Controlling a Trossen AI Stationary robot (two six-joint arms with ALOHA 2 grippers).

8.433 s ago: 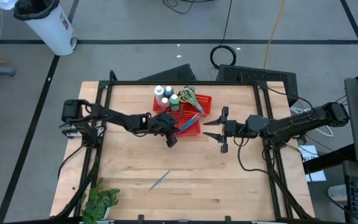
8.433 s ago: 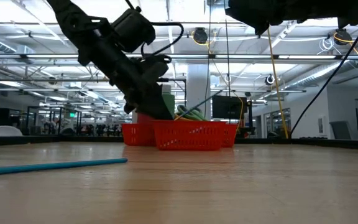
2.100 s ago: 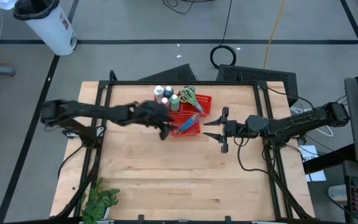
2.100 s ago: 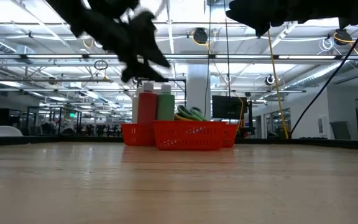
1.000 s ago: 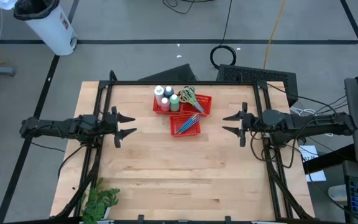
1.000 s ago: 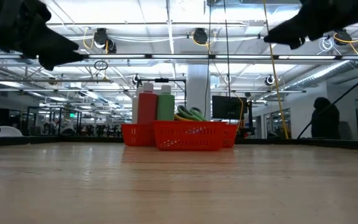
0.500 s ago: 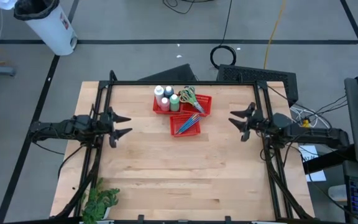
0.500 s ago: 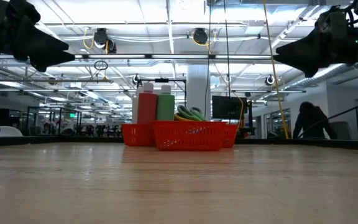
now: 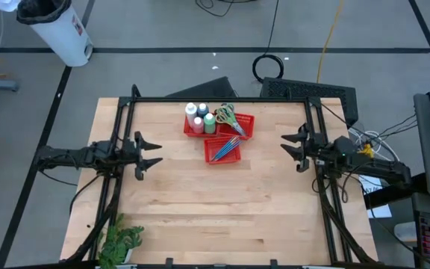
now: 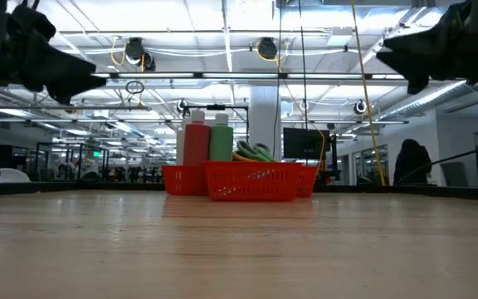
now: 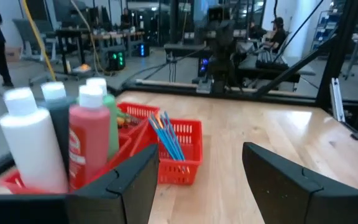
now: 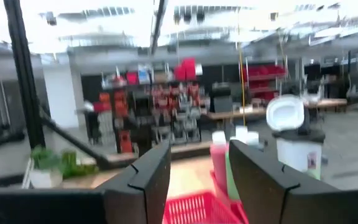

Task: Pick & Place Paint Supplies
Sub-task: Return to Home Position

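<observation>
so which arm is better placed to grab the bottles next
Left, probably: the left claw hangs open nearer the bottles, at its end of the rear basket; the right claw would have to cross the scissors.

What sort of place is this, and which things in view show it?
Probably a robotics lab in a large open hall: a left arm and right arm flank a wooden table, strip lights and pipes run overhead, and shelves of red bins stand behind.

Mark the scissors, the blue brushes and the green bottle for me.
scissors (image 9: 225, 113), high view, on the green handles.
blue brushes (image 11: 166, 135), left wrist view, on the middle of the shafts.
green bottle (image 10: 221, 143), low view, on its body.
</observation>
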